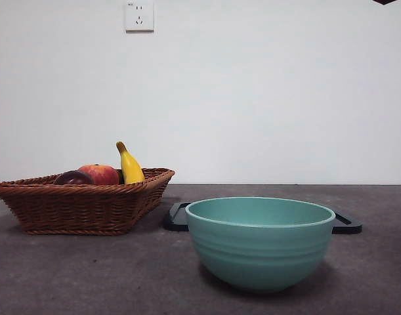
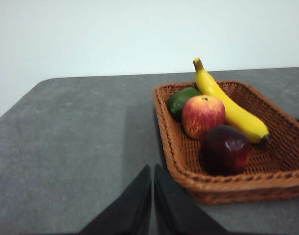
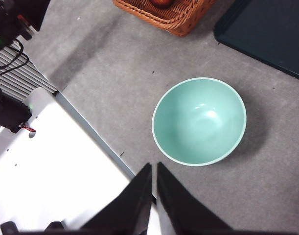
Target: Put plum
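Observation:
The plum (image 2: 226, 149), dark maroon and glossy, lies in the wicker basket (image 2: 181, 166) at its near corner; in the front view only its top (image 1: 73, 177) shows over the basket rim (image 1: 82, 187). My left gripper (image 2: 152, 171) is shut and hangs over bare table a little short of the basket. My right gripper (image 3: 153, 169) is shut, high above the table beside the empty teal bowl (image 3: 199, 121). In the front view that bowl (image 1: 260, 243) stands near and large.
A red-orange apple (image 2: 203, 115), a yellow banana (image 2: 230, 108) and a green fruit (image 2: 181, 100) share the basket. A dark tray (image 1: 177, 216) lies behind the bowl, also in the right wrist view (image 3: 266, 34). The table's front edge and a white base (image 3: 56, 166) lie below the right gripper.

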`<state>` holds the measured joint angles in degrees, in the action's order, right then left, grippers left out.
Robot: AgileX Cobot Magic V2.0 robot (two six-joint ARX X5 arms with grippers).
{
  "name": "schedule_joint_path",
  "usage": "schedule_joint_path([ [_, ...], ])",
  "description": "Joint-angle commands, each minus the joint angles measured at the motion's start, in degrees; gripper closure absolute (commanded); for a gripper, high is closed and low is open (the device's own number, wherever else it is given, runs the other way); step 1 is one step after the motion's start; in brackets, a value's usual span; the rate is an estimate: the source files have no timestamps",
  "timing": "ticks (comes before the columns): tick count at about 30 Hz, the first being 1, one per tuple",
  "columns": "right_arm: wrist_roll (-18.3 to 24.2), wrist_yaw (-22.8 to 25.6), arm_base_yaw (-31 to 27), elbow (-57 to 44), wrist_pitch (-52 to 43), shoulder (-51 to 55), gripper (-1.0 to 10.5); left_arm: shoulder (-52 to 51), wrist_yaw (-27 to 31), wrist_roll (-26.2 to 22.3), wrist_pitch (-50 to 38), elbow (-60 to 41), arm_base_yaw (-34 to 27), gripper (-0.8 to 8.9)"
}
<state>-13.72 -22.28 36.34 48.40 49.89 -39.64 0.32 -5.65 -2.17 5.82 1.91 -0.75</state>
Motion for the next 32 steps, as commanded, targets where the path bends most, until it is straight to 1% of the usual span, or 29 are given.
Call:
schedule_joint_path([
  [1,0.5,0.2,0.4,0.9,-0.6,-0.3,9.4,-0.2,0.4,0.3,-0.6,-0.7,-0.2,8.06],
  [4,0.5,0.2,0.4,0.9,-0.6,-0.3,9.4,-0.2,0.6,0.3,0.7,-1.3,-0.2,8.06],
  [8,0.5,0.2,0.4,0.9,-0.6,-0.3,9.4,-0.2,2.4,0.1,3.5,-1.3,-0.2,8.06],
  [11,0.5,0.2,0.4,0.9,-0.6,-0.3,9.4,-0.2,2.4,0.1,4.9,-1.3,-0.1,8.06],
  [32,0.5,0.2,0.4,0.9,-0.6,-0.3,9.4,-0.2,2.4,0.1,4.9,-1.3,-0.1,8.06],
])
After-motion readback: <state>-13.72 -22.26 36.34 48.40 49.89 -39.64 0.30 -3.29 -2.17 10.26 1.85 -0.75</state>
